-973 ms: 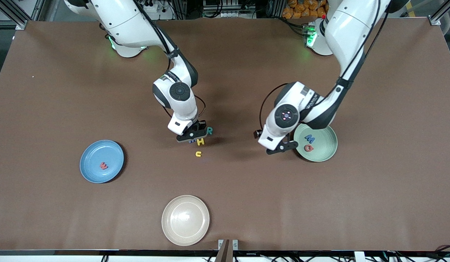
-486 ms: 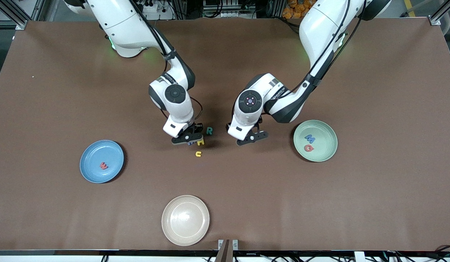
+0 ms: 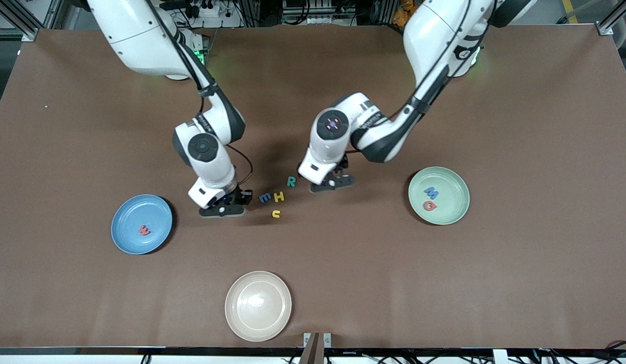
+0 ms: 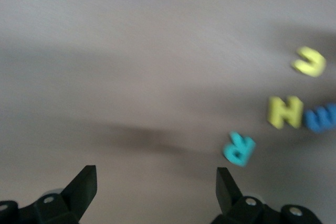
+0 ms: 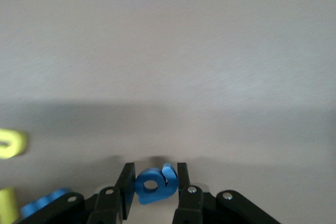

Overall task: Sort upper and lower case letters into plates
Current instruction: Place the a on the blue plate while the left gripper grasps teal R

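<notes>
Right pincer (image 5: 152, 186) has left the pile gripping a blue letter (image 5: 153, 184) (front view hides it); left pincer (image 4: 156, 182) agape.

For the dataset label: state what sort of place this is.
Probably a robotics lab: two robot arms bolted at a brown table, aluminium framing and cables along its edge, and foam letters and plates set out for sorting.

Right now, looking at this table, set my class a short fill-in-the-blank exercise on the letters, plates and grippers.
1. The right gripper grips a small letter coloured ____.
2. The left gripper has its jaws ____.
3. The mint green plate holds ____ letters.
4. The plate with no letter is the ____ one.

Missing words: blue; open; two; cream-beige
</notes>
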`<state>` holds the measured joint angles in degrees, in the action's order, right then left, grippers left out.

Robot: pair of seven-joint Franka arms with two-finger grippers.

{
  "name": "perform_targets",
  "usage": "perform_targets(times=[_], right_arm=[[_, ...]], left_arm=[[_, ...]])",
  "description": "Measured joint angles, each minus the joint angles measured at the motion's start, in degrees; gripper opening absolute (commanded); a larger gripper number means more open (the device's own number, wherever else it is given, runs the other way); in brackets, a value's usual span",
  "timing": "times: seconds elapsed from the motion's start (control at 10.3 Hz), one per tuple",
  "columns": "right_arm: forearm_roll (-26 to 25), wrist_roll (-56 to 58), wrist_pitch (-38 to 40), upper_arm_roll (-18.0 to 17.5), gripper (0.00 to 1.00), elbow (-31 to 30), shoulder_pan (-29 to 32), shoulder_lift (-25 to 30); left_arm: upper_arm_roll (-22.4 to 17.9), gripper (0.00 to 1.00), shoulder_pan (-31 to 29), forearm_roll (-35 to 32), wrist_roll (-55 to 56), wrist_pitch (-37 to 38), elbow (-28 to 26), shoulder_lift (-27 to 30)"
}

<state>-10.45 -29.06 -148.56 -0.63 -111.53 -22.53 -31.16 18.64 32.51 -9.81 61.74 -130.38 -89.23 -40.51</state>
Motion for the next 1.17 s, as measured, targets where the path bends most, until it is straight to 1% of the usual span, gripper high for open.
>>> perform_targets(times=[0.19,0.29,0.39,0.58,0.78,0.88,0.97,1.07,1.17], right_arm=[[0.0,2.6,0.0,0.2,0.0,0.1,5.0,0.1],[-0.1,4.5,0.0,0.3,0.0,0.2,7.9,0.2],[-0.2,6.8,-0.1,0.3,0.0,0.5,11.0,0.3],[-0.3,14.8,-0.1,0.4,0.0,2.1,17.5,0.6],[-0.3,22.1,-0.1,0.4,0.0,4.2,23.2,0.7],[-0.3,23.7,0.0,0.3,0.03,4.5,24.7,0.7],[-0.3,24.1,0.4,0.3,0.22,4.5,25.3,0.7],[-0.3,24.2,1.0,0.1,0.44,4.4,25.2,0.7],[-0.3,24.2,1.8,-0.1,0.99,4.3,25.1,0.7]], left_arm=[[-0.6,1.0,5.3,-8.3,-1.2,-2.2,0.9,-1.1],[-0.8,1.0,6.9,-11.6,-4.0,-2.3,2.2,-2.3],[-1.0,1.0,7.7,-13.0,-7.9,-2.5,4.1,-3.9],[-2.4,1.0,8.0,-13.5,-13.9,-4.1,7.9,-7.3],[-6.7,1.0,11.4,-13.7,-15.5,-7.7,9.7,-10.3],[-8.5,1.0,13.4,-13.7,-15.1,-8.4,10.2,-11.0],[-9.2,1.0,14.4,-13.7,-14.2,-8.4,10.4,-11.4],[-9.4,0.92,14.7,-13.7,-14.1,-8.4,10.5,-11.7],[-9.6,0.77,14.7,-13.7,-14.1,-8.4,10.5,-11.9]])
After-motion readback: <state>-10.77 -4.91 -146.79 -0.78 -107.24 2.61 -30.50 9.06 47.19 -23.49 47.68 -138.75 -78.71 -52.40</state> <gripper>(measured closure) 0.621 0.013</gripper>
